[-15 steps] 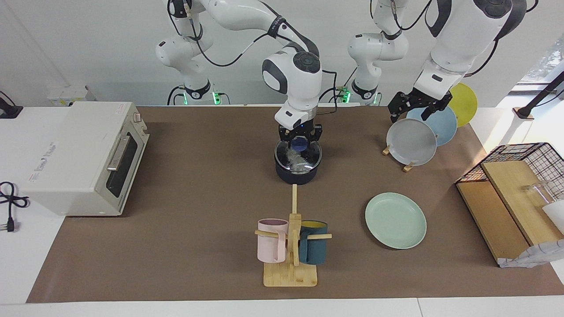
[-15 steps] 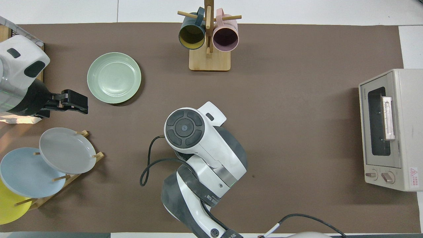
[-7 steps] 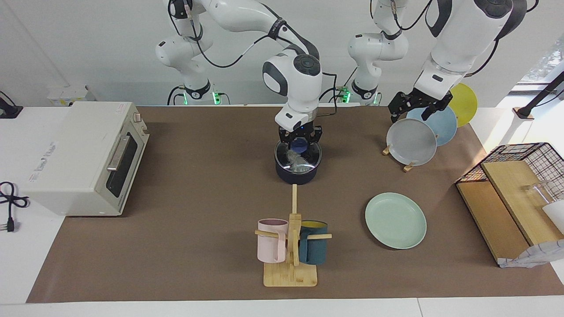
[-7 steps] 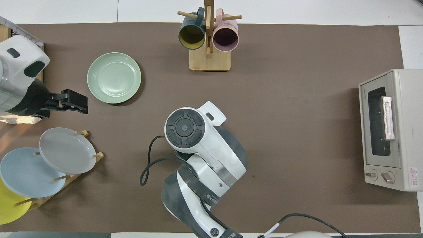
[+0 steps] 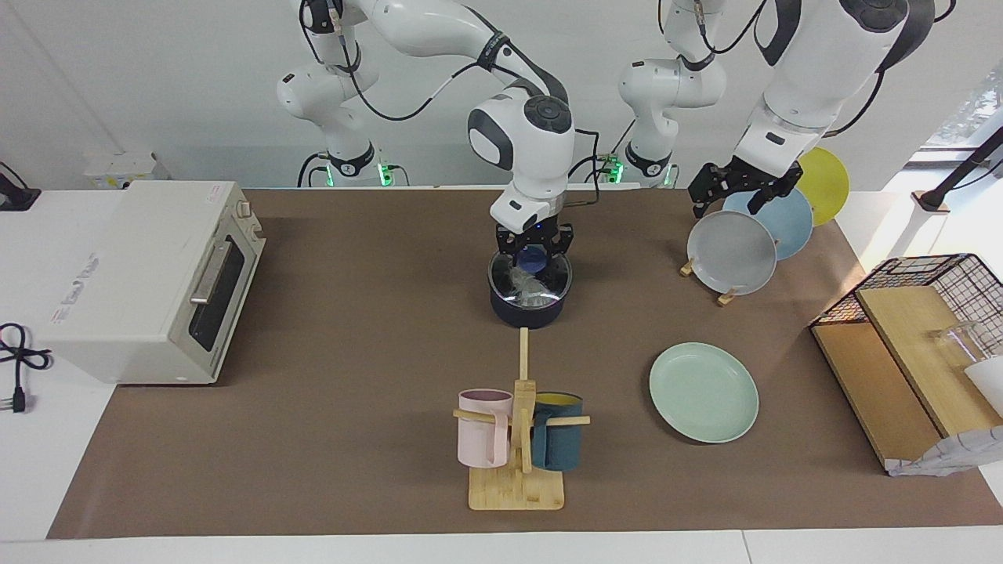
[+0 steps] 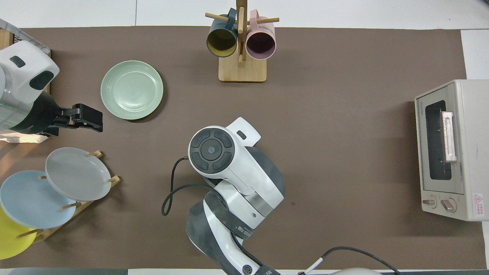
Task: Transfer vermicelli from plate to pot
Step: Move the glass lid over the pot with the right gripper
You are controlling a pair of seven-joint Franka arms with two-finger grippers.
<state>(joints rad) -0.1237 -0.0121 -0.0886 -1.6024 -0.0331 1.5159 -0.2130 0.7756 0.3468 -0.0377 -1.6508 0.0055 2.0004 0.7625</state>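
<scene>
Holding at the pot's mouth, the right gripper (image 5: 534, 252) sits at centre frame in the facing view, fingertips pinched together on what looks like a blue knob with a clear glass lid (image 5: 530, 276) across the rim; whether the lid is fully seated I cannot tell. The vermicelli (image 5: 523, 283) shows as a whitish tangle inside the navy pot (image 5: 527, 312), under that glass. The mint-green plate (image 5: 704, 392), lower right of centre in the facing view, is bare. Judgement: transfer itself is done; the step in hand is lid handling. Next move calls for releasing the knob and lifting straight up. The left gripper (image 5: 735, 188), upper right of the facing frame, hangs with jaws spread wide and empty over the plate rack (image 5: 725, 296), waiting.
</scene>
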